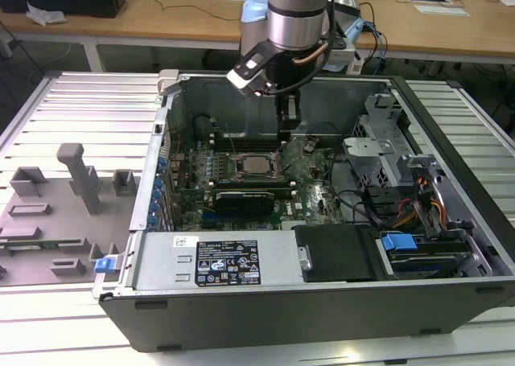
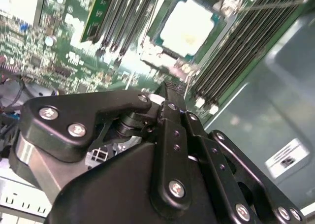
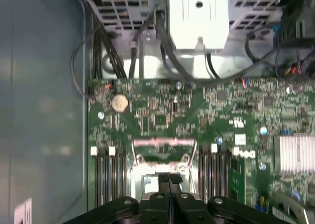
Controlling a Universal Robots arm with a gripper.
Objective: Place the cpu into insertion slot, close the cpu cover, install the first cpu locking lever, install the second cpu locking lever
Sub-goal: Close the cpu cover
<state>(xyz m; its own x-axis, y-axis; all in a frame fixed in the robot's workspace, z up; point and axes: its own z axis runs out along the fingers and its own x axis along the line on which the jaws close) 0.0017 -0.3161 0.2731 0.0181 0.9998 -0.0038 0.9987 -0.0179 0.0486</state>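
Seated in the square, silver-rimmed insertion slot [image 1: 238,170], the flat silver-topped square cpu [image 1: 256,166] lies just beside the black end effector [image 1: 285,141], toward the exterior view's left. The end effector is closed with its fingers together, gripping nothing, low over the green circuit board [image 1: 315,186].

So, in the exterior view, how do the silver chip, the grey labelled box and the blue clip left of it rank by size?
1. grey labelled box
2. cpu, the silver chip
3. blue clip, looking smallest though nearer the camera
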